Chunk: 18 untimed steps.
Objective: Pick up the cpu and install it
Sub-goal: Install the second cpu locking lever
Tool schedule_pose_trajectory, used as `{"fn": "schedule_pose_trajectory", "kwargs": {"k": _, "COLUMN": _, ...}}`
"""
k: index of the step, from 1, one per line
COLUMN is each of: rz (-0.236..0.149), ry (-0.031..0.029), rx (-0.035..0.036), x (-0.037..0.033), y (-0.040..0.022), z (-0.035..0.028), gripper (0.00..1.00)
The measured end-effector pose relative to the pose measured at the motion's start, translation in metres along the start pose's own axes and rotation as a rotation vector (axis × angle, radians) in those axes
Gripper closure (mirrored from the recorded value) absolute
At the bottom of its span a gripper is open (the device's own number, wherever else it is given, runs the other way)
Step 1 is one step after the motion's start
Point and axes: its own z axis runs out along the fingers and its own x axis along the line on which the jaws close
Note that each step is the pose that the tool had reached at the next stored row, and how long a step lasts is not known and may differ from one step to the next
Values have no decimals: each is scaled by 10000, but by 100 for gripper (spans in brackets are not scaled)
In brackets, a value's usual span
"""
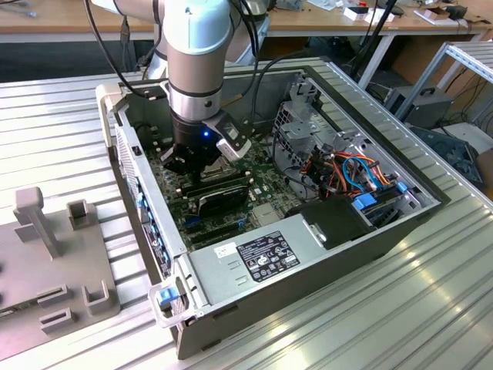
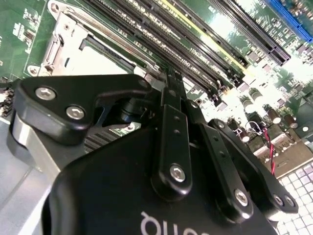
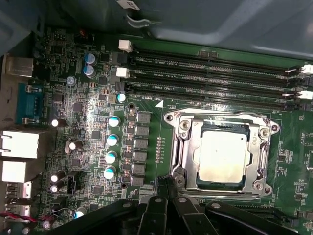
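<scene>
One cpu [image 3: 222,157] is sitting in its socket frame [image 3: 182,147] on the motherboard [image 3: 98,98], so I'm judging the install step nearly done. I'm holding the tool [image 3: 168,188] just beside the frame, fingers pressed together on nothing. In the exterior view the tool [image 1: 192,158] is hanging low inside the open computer case [image 1: 339,254], hiding the socket.

Robotics lab or workshop. Open computer case [image 1: 308,254] lies on a ribbed aluminium table [image 1: 431,308] with a robot arm [image 1: 199,54] reaching into it. Grey fixture plate with holders [image 1: 54,270] at the exterior view's left. Wooden benches [image 1: 69,19] behind, strewn with cables and small parts; more computer boxes [image 1: 420,104] on the floor.
</scene>
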Motion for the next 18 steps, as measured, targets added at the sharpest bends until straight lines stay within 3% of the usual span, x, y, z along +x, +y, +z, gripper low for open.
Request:
{"fn": "schedule_pose_trajectory", "kwargs": {"k": 8, "rz": 1, "ry": -3, "rx": -2, "x": 1, "y": -19, "z": -14, "gripper": 89}}
{"fn": "schedule_pose_trajectory", "kwargs": {"k": 18, "rz": 17, "ry": 12, "rx": 1, "x": -27, "y": -21, "z": -267, "gripper": 89}}
